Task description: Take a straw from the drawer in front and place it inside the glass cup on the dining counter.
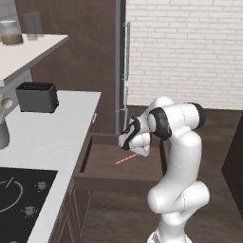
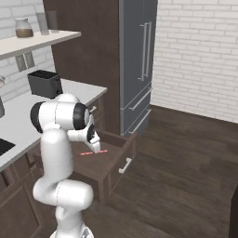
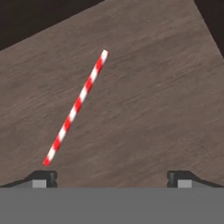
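Observation:
The dark brown drawer (image 1: 109, 182) stands pulled out in front of the base, and the red-and-white striped straw (image 3: 76, 107) lies flat on its bottom. My gripper (image 3: 112, 177) hangs over the drawer, pointing down, open, with nothing between its fingertips (image 3: 43, 176). In the hand view the straw runs slantwise, its near end just above the left fingertip. From the base views the straw (image 1: 126, 159) (image 2: 93, 152) pokes out from under the hand, with the drawer's front panel (image 2: 122, 163) to the right. The glass cup and the dining counter are out of view.
A white worktop (image 1: 42, 137) with a black toaster (image 1: 36, 97) and a black hob (image 1: 19, 190) runs along the left. A tall grey fridge (image 2: 137, 60) stands behind the drawer. Open dark wood floor (image 2: 186, 176) spreads to the right.

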